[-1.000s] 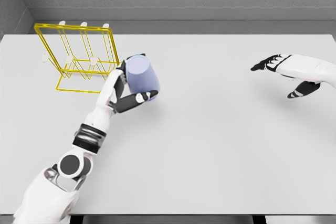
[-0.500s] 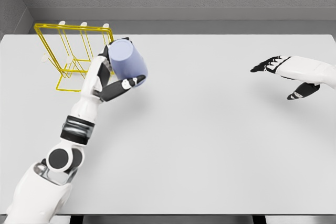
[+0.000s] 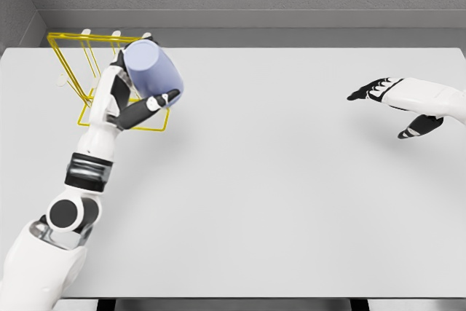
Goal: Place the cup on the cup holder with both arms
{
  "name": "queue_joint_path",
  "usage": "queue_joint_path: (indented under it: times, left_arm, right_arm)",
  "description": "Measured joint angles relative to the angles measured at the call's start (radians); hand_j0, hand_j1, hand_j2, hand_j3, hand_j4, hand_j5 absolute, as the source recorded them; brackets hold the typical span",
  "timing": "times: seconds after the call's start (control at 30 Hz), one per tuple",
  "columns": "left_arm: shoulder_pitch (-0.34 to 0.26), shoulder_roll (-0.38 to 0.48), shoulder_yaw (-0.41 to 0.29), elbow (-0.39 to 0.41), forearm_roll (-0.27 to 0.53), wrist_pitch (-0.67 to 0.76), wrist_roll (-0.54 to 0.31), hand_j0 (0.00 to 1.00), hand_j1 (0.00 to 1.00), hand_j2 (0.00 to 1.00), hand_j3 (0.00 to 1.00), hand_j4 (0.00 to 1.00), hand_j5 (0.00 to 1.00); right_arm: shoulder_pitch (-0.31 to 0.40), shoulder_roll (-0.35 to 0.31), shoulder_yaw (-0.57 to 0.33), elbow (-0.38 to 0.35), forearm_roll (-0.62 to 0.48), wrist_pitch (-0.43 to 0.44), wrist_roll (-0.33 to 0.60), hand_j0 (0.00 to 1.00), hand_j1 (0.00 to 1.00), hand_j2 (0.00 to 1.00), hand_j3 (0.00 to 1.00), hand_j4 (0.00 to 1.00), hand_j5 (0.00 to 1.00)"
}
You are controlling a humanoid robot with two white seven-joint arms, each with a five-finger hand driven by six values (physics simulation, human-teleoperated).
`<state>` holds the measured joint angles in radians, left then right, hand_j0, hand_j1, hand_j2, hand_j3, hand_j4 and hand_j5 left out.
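Left hand (image 3: 129,100) gripping cup (image 3: 151,74) (tilted), yellow holder (image 3: 69,63) behind

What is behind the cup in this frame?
Behind the blue cup, held by the left hand, stands the yellow wire cup holder. Its right side and some pegs are covered by cup and hand.

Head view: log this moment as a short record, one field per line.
cup: blue, tilted, held above the table in front of the rack
left hand: shut on the cup
right hand: open, holds nothing, over the table's right side
rack: yellow wire, far left of the table, no cup on it
table: white
task state: cup not yet on the rack
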<state>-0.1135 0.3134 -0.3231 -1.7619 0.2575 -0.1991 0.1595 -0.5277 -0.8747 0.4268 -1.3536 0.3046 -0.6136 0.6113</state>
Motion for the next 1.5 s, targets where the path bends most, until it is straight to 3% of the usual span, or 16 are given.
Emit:
queue_joint_path:
  times: [0.6, 1.5]
  left_arm:
    - [-0.002, 0.044, 0.044, 0.001, 0.046, 0.005, 0.0, 0.74, 0.74, 0.74, 0.74, 0.74, 0.74]
    - [-0.017, 0.05, 0.069, 0.011, 0.053, 0.028, -0.003, 0.74, 0.74, 0.74, 0.74, 0.74, 0.74]
  right_arm:
    - [0.0, 0.004, 0.0, 0.001, 0.0, 0.0, 0.0, 1.0, 1.0, 1.0, 1.0, 1.0, 1.0]
    - [0.0, 0.011, 0.0, 0.001, 0.001, 0.0, 0.0, 1.0, 1.0, 1.0, 1.0, 1.0, 1.0]
